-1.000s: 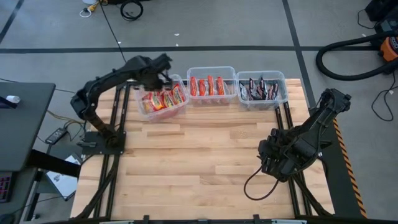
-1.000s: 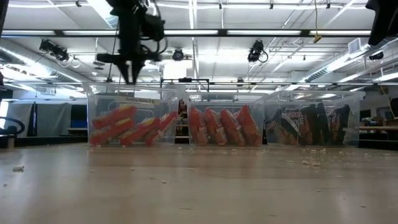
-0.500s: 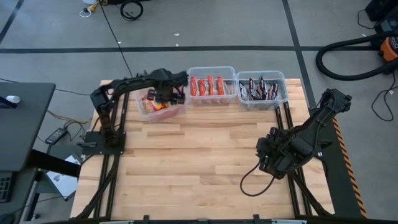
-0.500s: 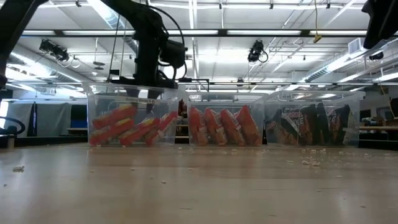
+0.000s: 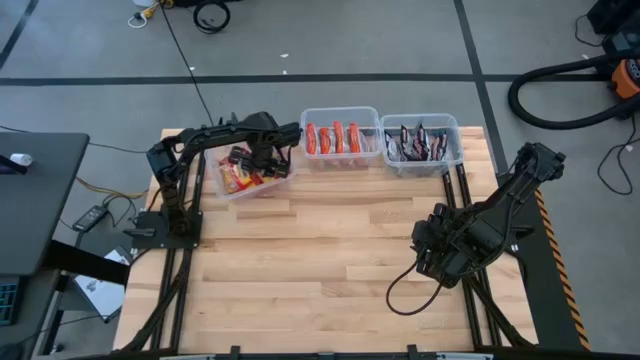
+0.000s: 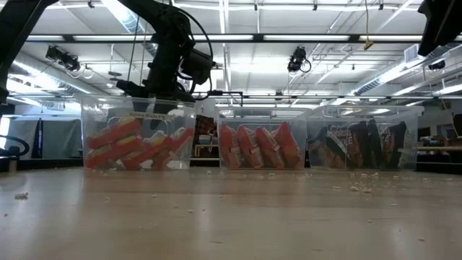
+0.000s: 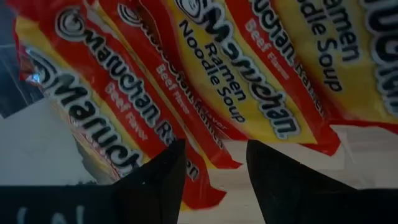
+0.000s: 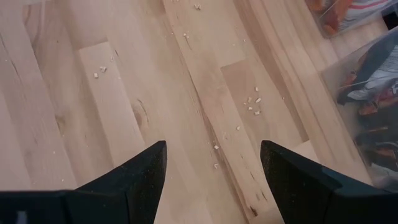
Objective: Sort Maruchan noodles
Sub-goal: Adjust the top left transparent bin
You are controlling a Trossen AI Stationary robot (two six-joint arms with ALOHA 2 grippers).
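Observation:
Orange-yellow Maruchan packets [image 7: 249, 74] stand on edge in the clear left bin [image 5: 232, 185], which sits skewed on the table's far left. Red-and-silver packets [image 5: 333, 137] fill the middle bin [image 6: 261, 112], and dark packets [image 5: 415, 144] fill the right bin [image 6: 361, 114]. My left gripper [image 5: 270, 160] reaches down into the left bin's right end, fingers apart [image 7: 214, 149] over the packets. My right gripper [image 8: 211, 155] hangs open above bare wood at the table's right side [image 5: 430, 262]. My left gripper comes from above, pointing down into the left bin at the end nearest the middle bin [image 6: 170, 94]. Its fingertips [image 7: 171, 162] stand just over an orange-yellow packet's edge [image 7: 211, 163]. Whether they touch the packets or the bin's wall I cannot tell.
The three bins stand in a row along the far edge, with a gap now between the left and middle ones. Noodle crumbs [image 8: 252, 102] lie scattered on the wood. The near half of the table [image 5: 320, 290] is bare wood. A hose lies on the floor to the right.
My left gripper has come down from above the middle of the left bin's far side into the bin. The bin has then slid toward the table's left and a little toward the near edge, turning slightly and parting from the middle bin.

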